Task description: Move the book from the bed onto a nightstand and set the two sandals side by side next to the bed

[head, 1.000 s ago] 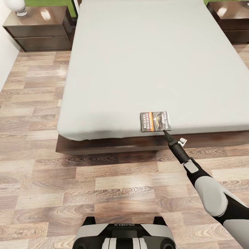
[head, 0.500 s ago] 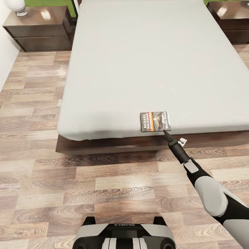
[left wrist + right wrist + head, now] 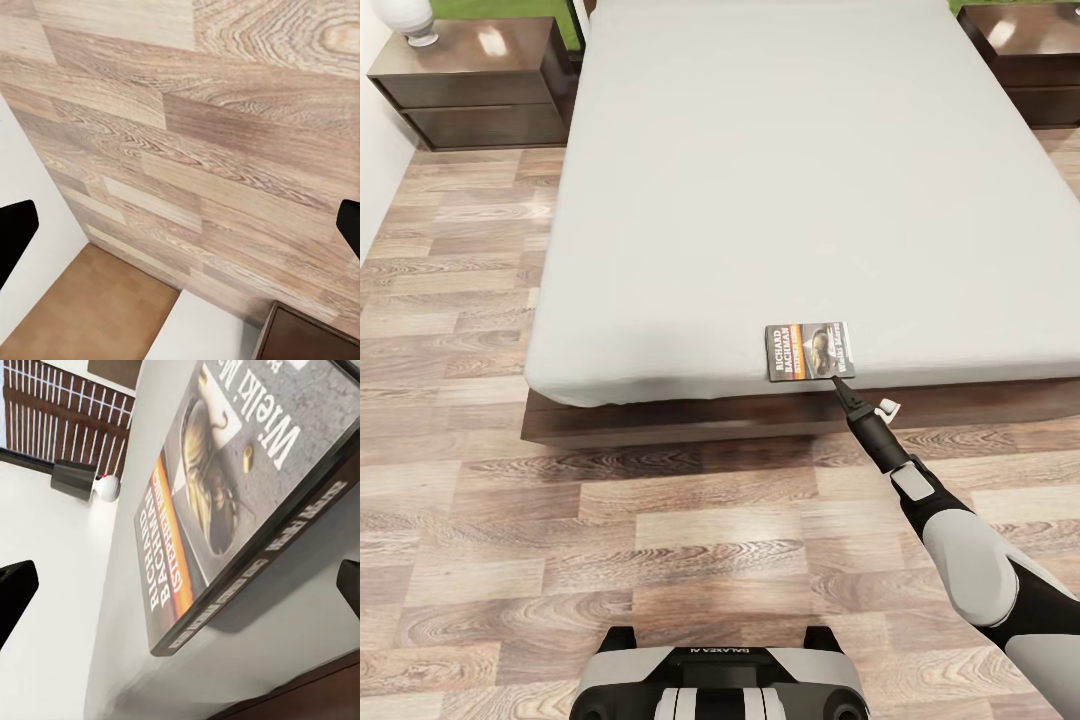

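The book (image 3: pixel 810 350), a dark paperback with an orange band and "RICHARD" lettering, lies flat on the pale mattress of the bed (image 3: pixel 760 180), close to its near edge. My right gripper (image 3: pixel 843 388) reaches over the bed frame to the book's near right corner. In the right wrist view the book (image 3: pixel 225 495) looms close and the right gripper (image 3: pixel 180 589) is open, one dark fingertip (image 3: pixel 15 592) at each side and nothing clamped. My left gripper (image 3: pixel 180 225) hangs open above the wood floor (image 3: pixel 225 150). The sandals are out of view.
One nightstand (image 3: pixel 470 80) stands at the bed's far left with a white round object (image 3: pixel 405 20) on it; the other nightstand (image 3: pixel 1025 60) is at the far right. The dark bed frame (image 3: pixel 660 420) juts out below the mattress. Wood-plank floor (image 3: pixel 560 520) lies between my base and the bed.
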Motion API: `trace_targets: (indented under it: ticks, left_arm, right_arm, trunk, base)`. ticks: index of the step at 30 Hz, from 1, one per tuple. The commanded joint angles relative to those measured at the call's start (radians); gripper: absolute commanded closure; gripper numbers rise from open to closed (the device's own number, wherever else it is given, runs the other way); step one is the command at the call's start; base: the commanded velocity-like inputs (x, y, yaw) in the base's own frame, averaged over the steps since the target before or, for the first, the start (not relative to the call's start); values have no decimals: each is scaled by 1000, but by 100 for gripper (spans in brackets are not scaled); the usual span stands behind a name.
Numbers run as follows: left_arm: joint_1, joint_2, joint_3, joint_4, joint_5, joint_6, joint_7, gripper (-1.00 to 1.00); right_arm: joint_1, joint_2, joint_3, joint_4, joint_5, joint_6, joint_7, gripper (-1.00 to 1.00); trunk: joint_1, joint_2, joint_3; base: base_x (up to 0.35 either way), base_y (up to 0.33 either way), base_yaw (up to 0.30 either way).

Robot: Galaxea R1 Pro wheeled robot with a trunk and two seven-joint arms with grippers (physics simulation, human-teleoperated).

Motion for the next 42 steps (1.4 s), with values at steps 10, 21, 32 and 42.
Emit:
trace_targets:
  ticks: [10,21,32,42]
  left_arm:
    - [-1,0,3,-1,-4,4,1,-100]
    - [-1,0,3,-1,-4,4,1,-100]
    - [0,0,3,-1,-4,4,1,-100]
    - [-1,0,2,-1,-4,4,1,-100]
  right_arm:
    - [0,0,2,1,-8,7,3,-100]
    - [0,0,2,5,-8,8,3,-100]
    - [0,0,2,6,-8,7,3,-100]
    - [0,0,2,6,-8,6,-2,-100]
  trunk:
    - [0,0,0]
    - [0,0,0]
    - [0,0,0]
    - [0,0,0]
  base:
    - [0,0,0]
    - [38,0,0]
    - [6,0,0]
    - [7,6,0]
